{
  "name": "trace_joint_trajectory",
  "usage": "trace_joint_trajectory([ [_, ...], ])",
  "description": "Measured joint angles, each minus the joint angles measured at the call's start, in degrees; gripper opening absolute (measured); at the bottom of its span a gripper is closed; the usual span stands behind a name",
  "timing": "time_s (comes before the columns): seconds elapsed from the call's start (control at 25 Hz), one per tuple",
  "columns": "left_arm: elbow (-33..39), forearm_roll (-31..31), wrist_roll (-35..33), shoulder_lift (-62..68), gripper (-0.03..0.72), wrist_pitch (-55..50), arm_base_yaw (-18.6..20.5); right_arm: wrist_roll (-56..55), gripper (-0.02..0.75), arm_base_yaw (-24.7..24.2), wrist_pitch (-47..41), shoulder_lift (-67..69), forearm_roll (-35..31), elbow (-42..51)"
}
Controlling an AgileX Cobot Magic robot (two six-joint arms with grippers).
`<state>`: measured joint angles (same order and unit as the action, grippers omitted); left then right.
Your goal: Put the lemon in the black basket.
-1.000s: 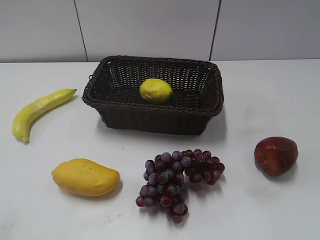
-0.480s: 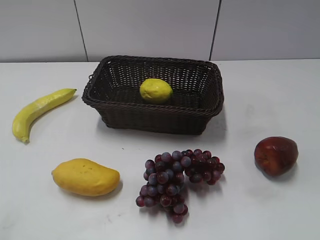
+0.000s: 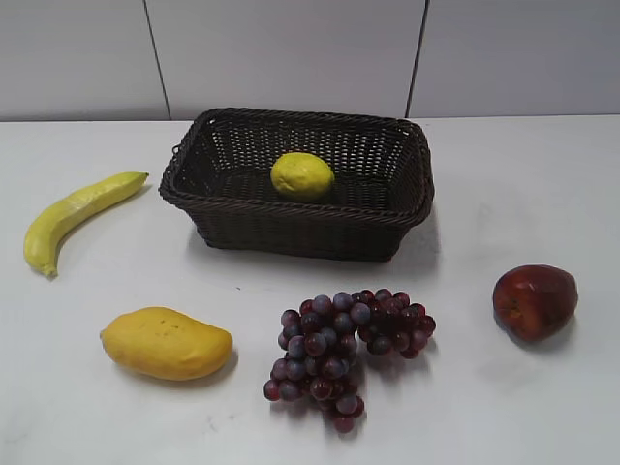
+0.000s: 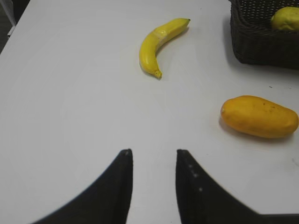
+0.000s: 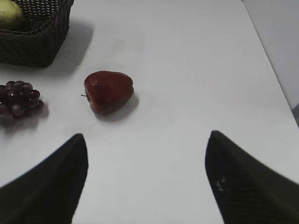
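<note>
Lemon (image 3: pixel 302 175) unmoved inside black basket (image 3: pixel 296 224), same as before.

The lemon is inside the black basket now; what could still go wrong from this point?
Little, probably. The lemon lies loose in the black basket, so a knock on the basket might roll it. The left gripper and right gripper are open and empty above the table; a careless low retreat could push the mango or apple.

My way to basket (image 3: pixel 296 229) open from above; grapes (image 3: pixel 347 351), mango (image 3: pixel 166 343) crowd lower centre; bare table (image 3: pixel 504 184) upper right.
</note>
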<state>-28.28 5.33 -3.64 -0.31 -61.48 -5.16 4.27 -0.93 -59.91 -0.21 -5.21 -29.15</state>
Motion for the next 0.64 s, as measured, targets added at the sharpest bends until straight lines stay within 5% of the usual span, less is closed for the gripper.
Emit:
trace_joint_trajectory([
  [0.64, 0.0, 0.0, 0.0, 0.0, 0.237, 0.0, 0.0, 0.0, 0.590, 0.0, 0.0, 0.0, 0.0, 0.0],
])
